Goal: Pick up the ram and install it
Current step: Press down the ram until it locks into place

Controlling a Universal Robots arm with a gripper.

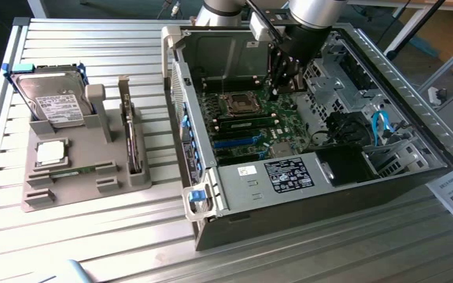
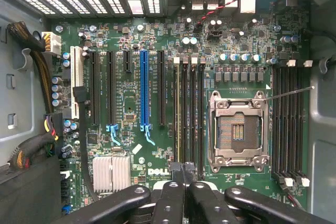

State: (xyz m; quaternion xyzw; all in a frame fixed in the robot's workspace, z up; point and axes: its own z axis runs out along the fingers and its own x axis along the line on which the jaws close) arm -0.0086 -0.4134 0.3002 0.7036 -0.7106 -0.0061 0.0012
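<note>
**A:** While the hand (image 2: 184, 176) hangs inside the open case (image 1: 305, 212), what is it gripping?

**B:** Nothing that I can see. Its dark fingers (image 2: 170, 198) are pressed together with no gap between them, and the tips point at the motherboard (image 2: 126, 103).

**A:** And the ram?

**B:** I take the ram (image 2: 178, 114) to be the thin green board standing on edge in a memory slot. That slot lies between the processor socket (image 2: 239, 129) and the long blue slot (image 2: 144, 93). It looks seated, though I can't tell whether the latches are home.

**A:** How does it lie from the hand?

**B:** It is straight ahead of the fingertips. The near end of the stick sits just beside them, and whether it touches them I can't say. Its long axis runs directly away from the tips, parallel to the blue slot, and the hand's closed seam lines up with that same bank of slots.

**A:** Is there anything else green about?

**B:** In the exterior view a green strip (image 1: 75, 171) lies in the grey holder (image 1: 92, 188) on the table (image 1: 92, 247). It is well apart from the case, at the exterior view's left, near the hard drive (image 1: 49, 100). I can't tell whether it is a second stick.

**A:** Any writing?

**B:** "DELL" is printed in white on the motherboard, close to the fingertips. The hard drive's white label and the black label (image 1: 288, 175) inside the case are too small to read.
</note>
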